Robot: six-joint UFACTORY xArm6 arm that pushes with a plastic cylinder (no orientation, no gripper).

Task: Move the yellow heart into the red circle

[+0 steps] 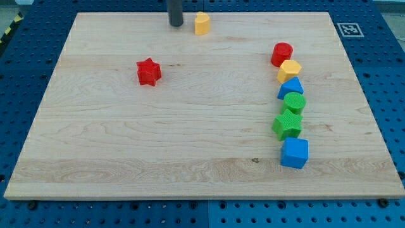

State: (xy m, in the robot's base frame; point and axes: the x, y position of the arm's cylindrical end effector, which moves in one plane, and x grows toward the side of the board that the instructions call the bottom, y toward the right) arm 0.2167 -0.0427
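Up top, my tip [176, 25] sits just left of the yellow heart [202, 23], not touching, holding nothing.

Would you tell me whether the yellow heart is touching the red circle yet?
No: yellow heart sits near my tip, far from red circle.

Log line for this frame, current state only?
tip: left of yellow heart, apart | red circle: top of right column | heart not at circle

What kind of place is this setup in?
Likely a robotics lab bench: a wooden board on a blue perforated table, a fiducial marker, my tip beside the yellow heart.
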